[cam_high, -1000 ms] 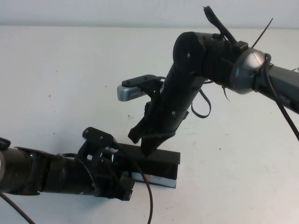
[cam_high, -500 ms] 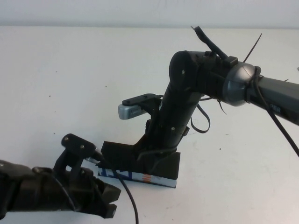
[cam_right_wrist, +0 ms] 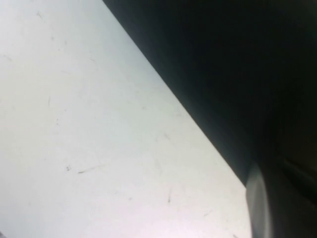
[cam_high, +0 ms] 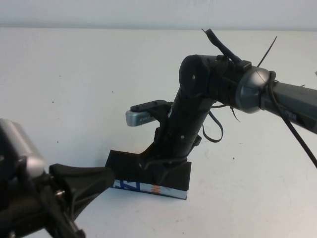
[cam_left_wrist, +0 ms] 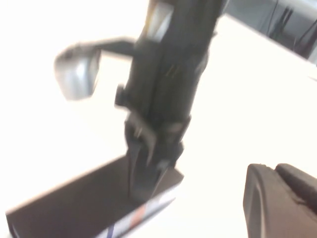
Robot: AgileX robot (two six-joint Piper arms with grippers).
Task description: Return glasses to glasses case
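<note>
The glasses case (cam_high: 128, 162) is a black box lying near the table's front, its white side with blue and orange print facing me. It also shows in the left wrist view (cam_left_wrist: 74, 208) and as a dark mass in the right wrist view (cam_right_wrist: 237, 59). My right gripper (cam_high: 159, 171) points straight down, shut, with its tips on the case's top near the right end; the left wrist view shows it too (cam_left_wrist: 141, 191). My left gripper (cam_high: 106, 176) is shut and empty, drawn back left of the case (cam_left_wrist: 276, 168). The glasses are out of view.
The white table (cam_high: 74, 89) spreads bare to the left, the back and the right of the case. My left arm (cam_high: 29, 198) fills the near left corner. The right arm (cam_high: 277, 99) reaches in from the right edge.
My left gripper has let go of the case's left end and pulled back to the near left. The right gripper has lowered onto the case, whose printed side now shows.
</note>
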